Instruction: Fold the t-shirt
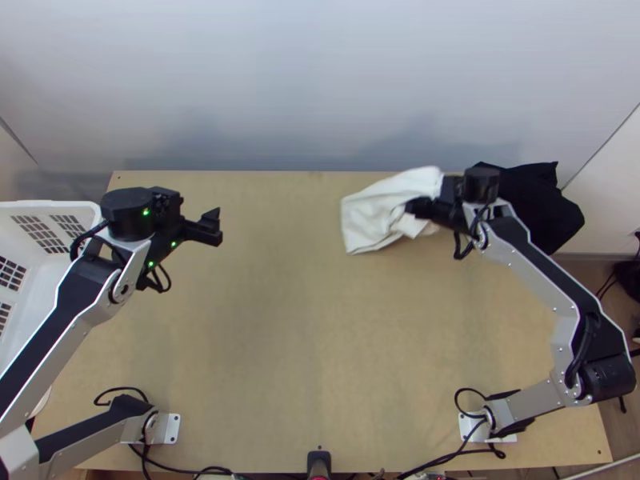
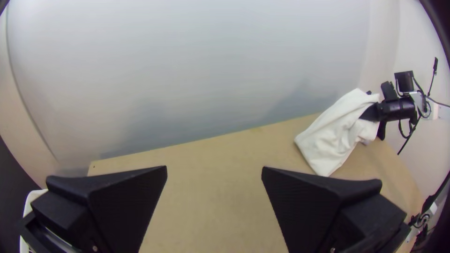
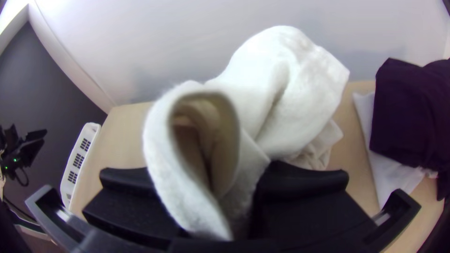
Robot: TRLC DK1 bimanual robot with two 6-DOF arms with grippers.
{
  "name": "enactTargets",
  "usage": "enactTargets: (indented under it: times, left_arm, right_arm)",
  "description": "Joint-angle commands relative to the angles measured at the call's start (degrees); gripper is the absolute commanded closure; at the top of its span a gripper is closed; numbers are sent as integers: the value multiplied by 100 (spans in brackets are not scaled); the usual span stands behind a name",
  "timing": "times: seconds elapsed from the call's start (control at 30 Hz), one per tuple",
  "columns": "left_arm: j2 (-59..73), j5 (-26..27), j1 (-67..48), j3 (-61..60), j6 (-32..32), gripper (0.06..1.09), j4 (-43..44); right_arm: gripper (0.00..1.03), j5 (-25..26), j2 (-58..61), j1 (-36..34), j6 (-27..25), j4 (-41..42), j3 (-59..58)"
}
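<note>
Saw in the top view the left gripper raised over the left part of the wooden table, near the white basket at the table's left side, with its fingers apart. Found the right gripper over the far right part of the table, clamped on the white t-shirt. Noted the t-shirt as bunched, with creased folds spreading from the grip toward the table's middle and one broad part reaching nearly to the far edge. Noticed a dark cloth just beyond the right gripper, at the table's far right corner.

Saw in the left wrist view the left gripper with a wide gap and bare table between its fingers. Made out the t-shirt well apart from it, hanging slanted from the right gripper, with a corner pointing down; could not tell about contact with the table.

Saw in the right wrist view the right gripper closed on a thick fold of the t-shirt, with a rounded opening in the fabric above the grip and more bunched cloth beyond. Spotted the dark cloth beside it, lying over a pale cloth.
</note>
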Motion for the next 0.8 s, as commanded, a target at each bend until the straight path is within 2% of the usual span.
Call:
enactTargets:
  times: [0.0,0.27,0.57,0.77]
  left_arm:
    - [-375,5,223,-408,78,10,31]
    - [-603,14,275,-847,122,10,145]
    - [-673,5,275,-1014,140,10,338]
    - [-673,14,275,-1076,140,10,338]
  right_arm:
    - [100,123,156,-319,96,146,873]
    - [100,378,525,-881,394,84,1787]
    - [100,448,1088,-1927,561,41,2780]
    - [100,448,1316,-2604,579,5,2824]
